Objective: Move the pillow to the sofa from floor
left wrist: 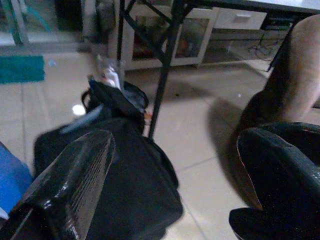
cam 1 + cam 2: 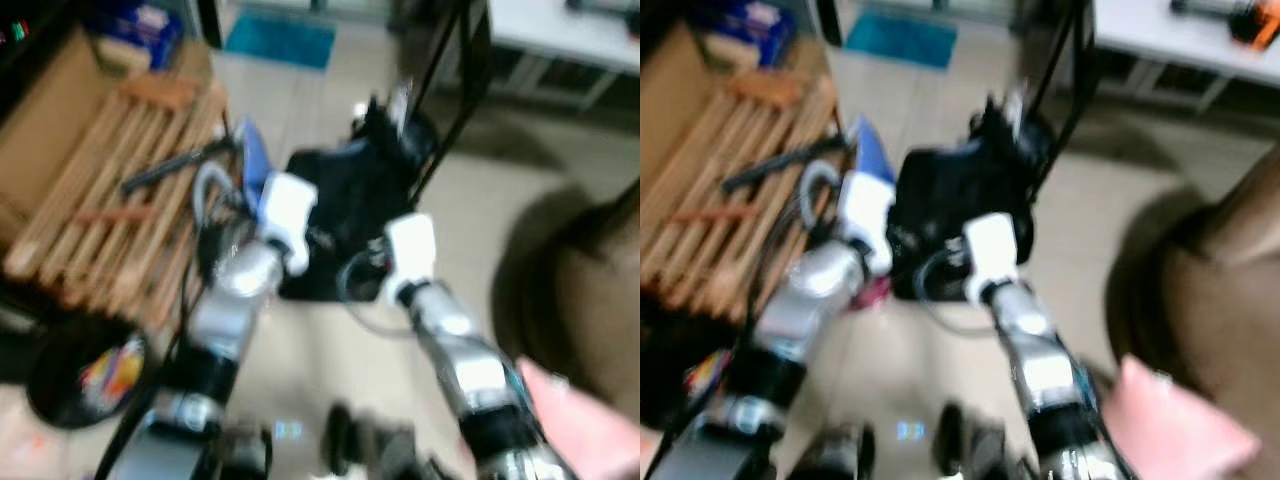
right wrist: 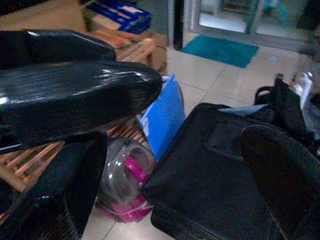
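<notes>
1. Honestly, barely started, nothing gripped yet.
2. Spread wide and empty: left pincer (image 1: 175,142), hovering with black bag (image 2: 340,200) just ahead.
3. Same for right pincer (image 3: 175,150), spread and empty beside it.
4. Maybe the pillow: pink blur (image 2: 570,420) beside right forearm, too fuzzy to call.
5. Left to do: grab, carry, drop on sofa, possibly brown shape (image 2: 600,290).

Cluttered home/storage rm: tiled floor (image 1: 210,165), wood pallet (image 2: 110,200), black bag (image 3: 210,180).
</notes>
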